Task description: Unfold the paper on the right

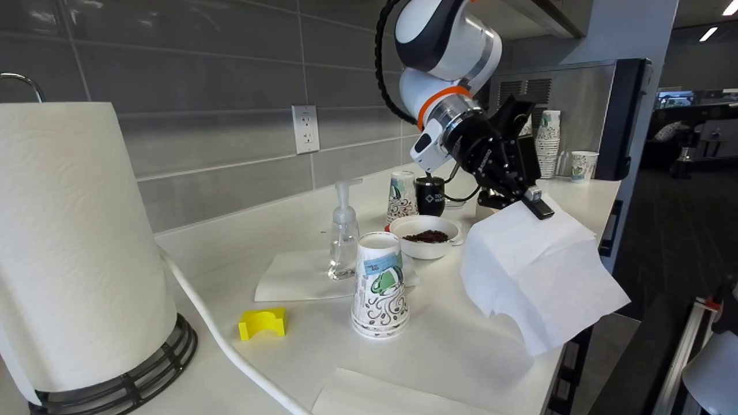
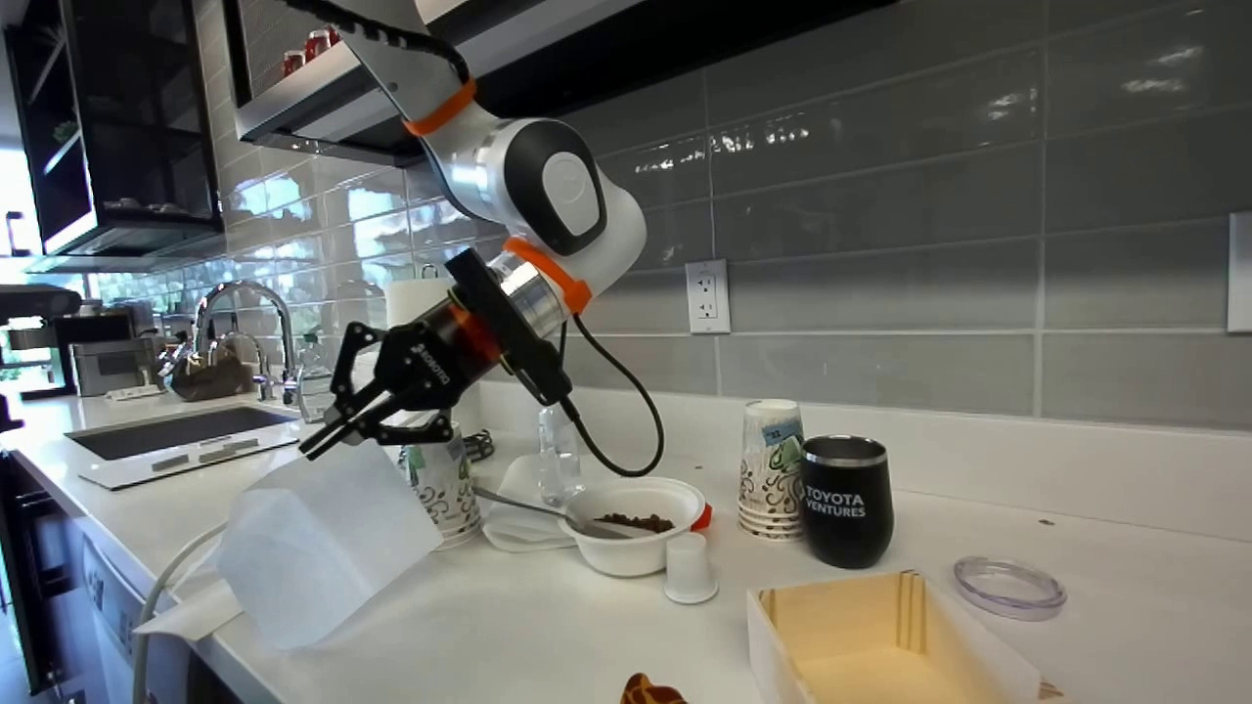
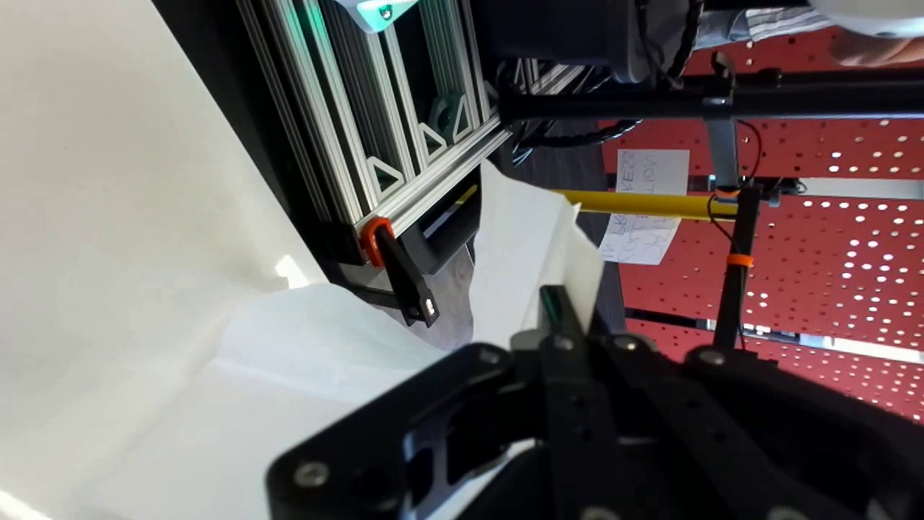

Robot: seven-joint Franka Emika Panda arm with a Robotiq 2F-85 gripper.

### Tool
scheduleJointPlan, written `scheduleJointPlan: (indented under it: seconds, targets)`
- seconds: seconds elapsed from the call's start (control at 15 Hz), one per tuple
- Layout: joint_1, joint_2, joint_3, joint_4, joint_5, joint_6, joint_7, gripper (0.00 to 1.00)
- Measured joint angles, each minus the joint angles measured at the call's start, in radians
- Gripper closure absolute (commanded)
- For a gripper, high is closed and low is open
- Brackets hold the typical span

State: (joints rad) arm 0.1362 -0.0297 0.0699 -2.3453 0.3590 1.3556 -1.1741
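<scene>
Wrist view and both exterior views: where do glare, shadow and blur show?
In both exterior views, bright spots reflect off the grey wall tiles; in an exterior view, a soft shadow lies on the counter near the held paper; in the wrist view, a hard glare patch sits at the counter's edge, and the gripper looks slightly blurred.

Catching bright light, a wall of glossy grey rectangular tiles (image 2: 880, 176) rose behind the pincer (image 2: 309, 453), a white plastic power outlet (image 2: 707, 296) set in it. Below the pincer I saw a smooth white countertop (image 2: 509, 626) and, farther off, a dark rectangular sink (image 2: 181, 433). A dark glass-fronted cabinet (image 2: 142, 127) hung higher than the pincer; well below the pincer lay dark floor (image 1: 680, 230).
</scene>
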Motion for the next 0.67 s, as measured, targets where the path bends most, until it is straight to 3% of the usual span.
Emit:
scheduleJointPlan:
  seconds: [0.4,0.67]
  targets:
    - [0.04,-0.004,0.084,0.01,0.025,-0.015,-0.008,1.0]
    - [0.057,-0.004,0.105,0.028,0.074,-0.024,-0.038,1.0]
